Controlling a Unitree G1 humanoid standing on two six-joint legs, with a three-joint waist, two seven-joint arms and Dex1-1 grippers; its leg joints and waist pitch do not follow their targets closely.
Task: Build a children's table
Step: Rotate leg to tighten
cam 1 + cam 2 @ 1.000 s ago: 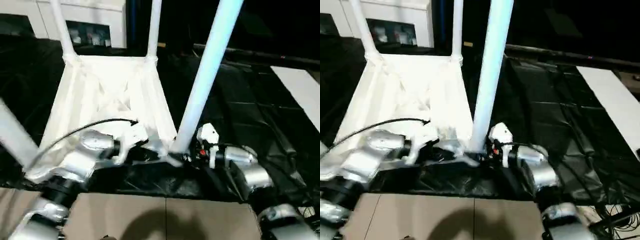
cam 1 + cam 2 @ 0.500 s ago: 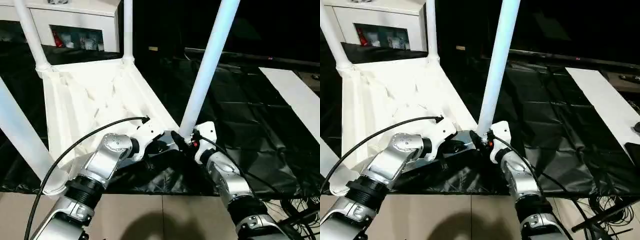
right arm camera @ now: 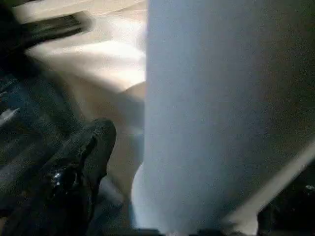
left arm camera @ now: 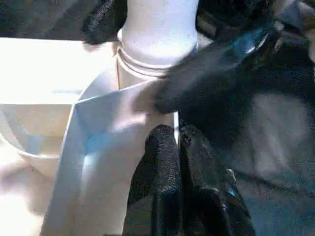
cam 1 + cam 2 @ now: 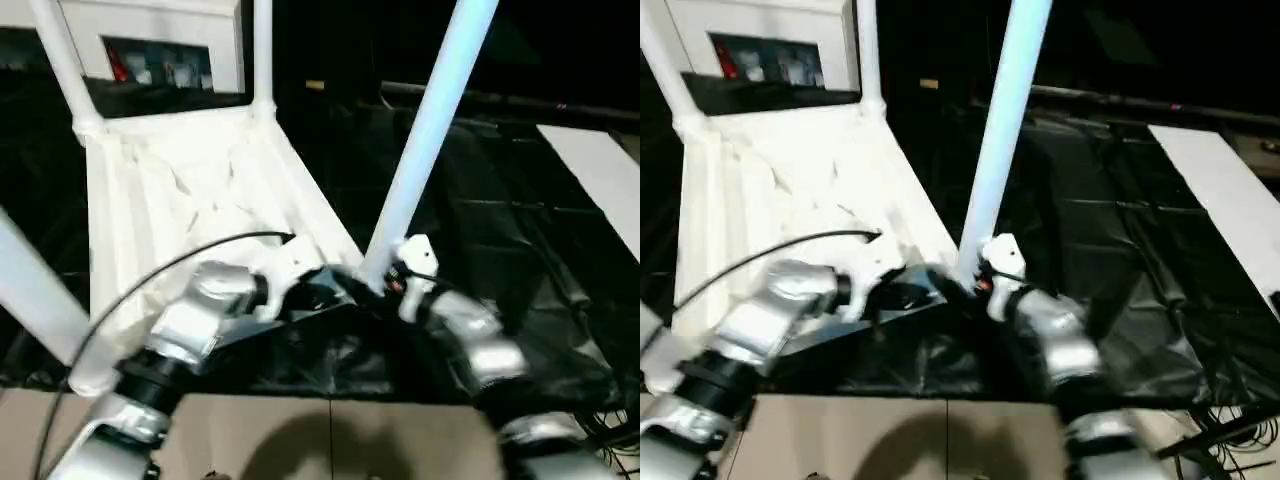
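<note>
The children's table lies upside down on a black sheet, its ribbed white tabletop (image 5: pixel 190 190) facing up. Tube legs stand in the corner sockets: two at the far corners (image 5: pixel 262 50) (image 5: pixel 60 60), one at the near left (image 5: pixel 35 290) and one at the near right (image 5: pixel 425 130). My left gripper (image 4: pixel 174 147) is shut, its fingertips resting against the tabletop's rim right beside the near right socket (image 4: pixel 147 69). My right gripper (image 5: pixel 385 285) is at that leg's base, open. One finger (image 3: pixel 88 147) stands a little apart from the tube (image 3: pixel 211 113).
A white cabinet with glass doors (image 5: pixel 170 40) stands behind the table. The black sheet (image 5: pixel 500 220) spreads to the right, with a white board (image 5: pixel 600 170) on it. Beige floor tiles (image 5: pixel 330 440) run along the near edge, and cables (image 5: pixel 1230 430) lie at the near right.
The head camera has shifted and tilted. Both grippers stay at the near right corner socket. The right gripper's jaws have widened around the leg's base.
</note>
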